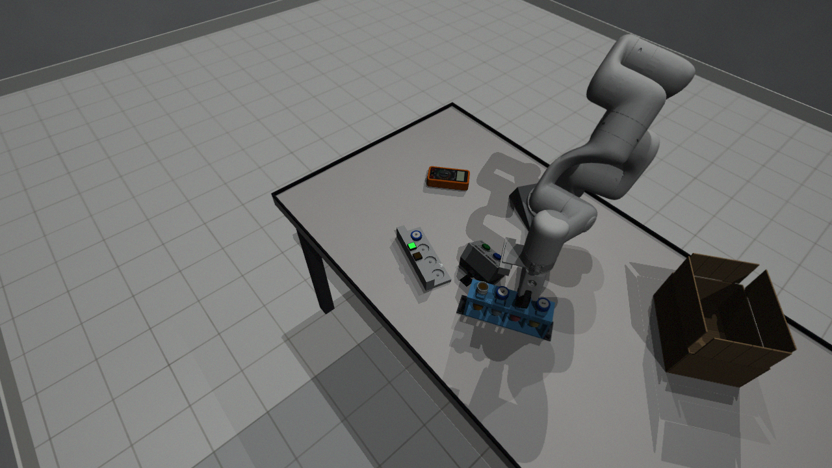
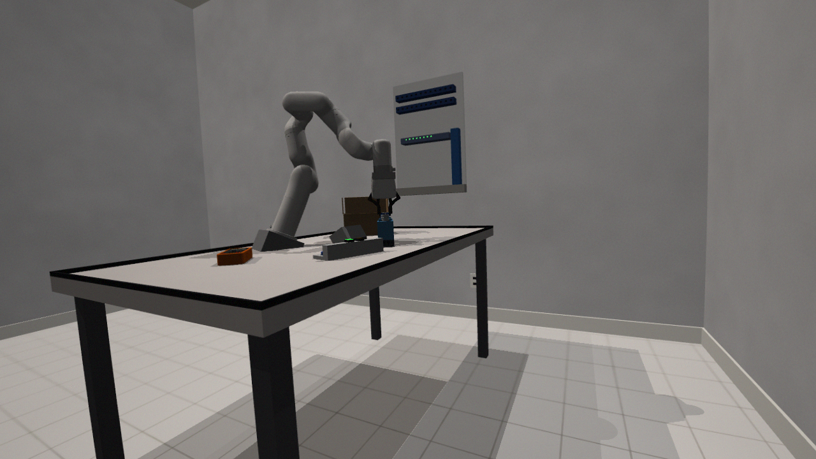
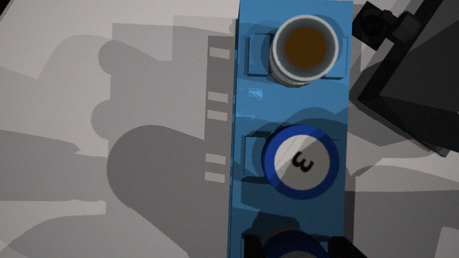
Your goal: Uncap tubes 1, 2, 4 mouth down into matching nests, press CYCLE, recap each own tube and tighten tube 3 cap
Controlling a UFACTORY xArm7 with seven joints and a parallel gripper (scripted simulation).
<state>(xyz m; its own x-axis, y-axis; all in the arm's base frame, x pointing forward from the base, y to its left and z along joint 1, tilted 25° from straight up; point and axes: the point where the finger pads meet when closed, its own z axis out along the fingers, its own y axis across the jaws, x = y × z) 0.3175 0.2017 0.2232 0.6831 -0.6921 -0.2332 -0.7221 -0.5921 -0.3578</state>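
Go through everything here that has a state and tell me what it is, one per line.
Claw: shut on tube 2's cap.
Tube 4: uncapped, open.
Cap 3: on its tube.
Tube 1's cap: on its tube.
Cap in the tray's end nest: off its tube.
Green lamp: lit.
Cardboard box: open.

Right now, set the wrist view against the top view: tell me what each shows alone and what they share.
Only the wrist view shows the 3 printed on a blue-rimmed cap, the brown fill inside the open tube, and the gripper shut on a blue cap at the frame's lower edge.

Only the top view shows the cap tray with its green lamp lit and one cap in the end nest, the orange multimeter and the cardboard box.

Both show the blue decapping station and the key housing beside it.
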